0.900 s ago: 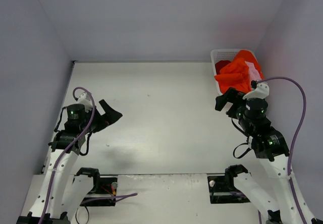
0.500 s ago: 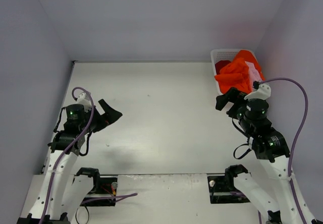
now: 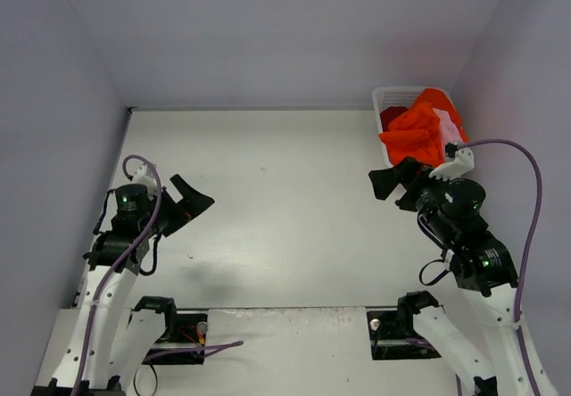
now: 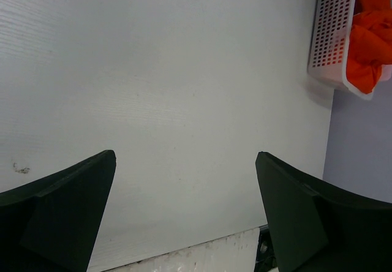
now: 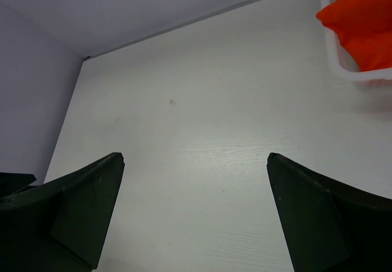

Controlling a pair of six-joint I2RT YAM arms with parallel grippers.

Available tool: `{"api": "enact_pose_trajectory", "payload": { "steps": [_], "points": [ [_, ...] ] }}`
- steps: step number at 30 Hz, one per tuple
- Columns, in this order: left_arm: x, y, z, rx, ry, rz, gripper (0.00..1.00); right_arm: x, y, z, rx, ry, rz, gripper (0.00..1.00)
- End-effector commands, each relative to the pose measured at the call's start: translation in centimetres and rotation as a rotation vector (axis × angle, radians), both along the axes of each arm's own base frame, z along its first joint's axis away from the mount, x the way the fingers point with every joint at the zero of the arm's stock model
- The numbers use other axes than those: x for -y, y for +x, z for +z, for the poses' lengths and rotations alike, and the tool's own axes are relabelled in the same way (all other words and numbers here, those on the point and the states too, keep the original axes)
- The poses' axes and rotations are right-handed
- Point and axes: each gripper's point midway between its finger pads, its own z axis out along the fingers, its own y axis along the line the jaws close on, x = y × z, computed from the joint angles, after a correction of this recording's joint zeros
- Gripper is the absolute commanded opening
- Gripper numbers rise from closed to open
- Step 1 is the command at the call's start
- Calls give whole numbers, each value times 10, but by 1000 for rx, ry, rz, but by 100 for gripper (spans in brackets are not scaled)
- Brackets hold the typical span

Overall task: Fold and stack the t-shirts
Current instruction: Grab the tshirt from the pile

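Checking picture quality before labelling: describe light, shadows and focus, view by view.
Top view: soft even light, sharp, with a faint shadow on the table by the left arm. Left wrist view: table crisp, the dark fingers lack detail, the basket casts a soft shadow. Right wrist view: the orange shirt is glaringly saturated.

A white table point(image 3: 285, 191) with a fine horizontal grain fills the floor of the enclosure, marked with a small dark speck point(image 3: 262, 168) toward the far side and faint scuffs nearer in. It is closed in by plain pale lavender-grey walls: the left wall point(image 3: 53, 102), the far wall point(image 3: 268, 30) and the right wall point(image 3: 526, 66). The light is soft and even, with a faint pinkish cast on the right wall near the far right corner and a small dark gap point(image 3: 131, 109) at the far left corner.
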Motion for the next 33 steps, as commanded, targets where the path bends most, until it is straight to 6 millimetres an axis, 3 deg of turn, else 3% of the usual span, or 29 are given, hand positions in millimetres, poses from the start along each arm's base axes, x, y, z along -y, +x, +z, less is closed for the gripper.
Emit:
{"api": "enact_pose_trajectory", "payload": {
  "steps": [1,9,16,21,26,33],
  "points": [
    [5,6,23,65,38,-84,93,11,8,30,109,-29,-49,100],
    [12,19,32,127,36,-136,93,0,33,10,17,-117,5,100],
    [3,44,68,208,106,-114,93,26,69,7,-41,-285,-130,100],
    [-1,57,82,214,154,-121,93,34,81,17,-33,-325,-177,100],
    [-5,63,97,269,213,-132,93,39,102,5,-91,-375,-223,100],
    [-22,77,95,230,343,-119,93,44,139,-19,-177,-492,-253,100]
  ]
}}
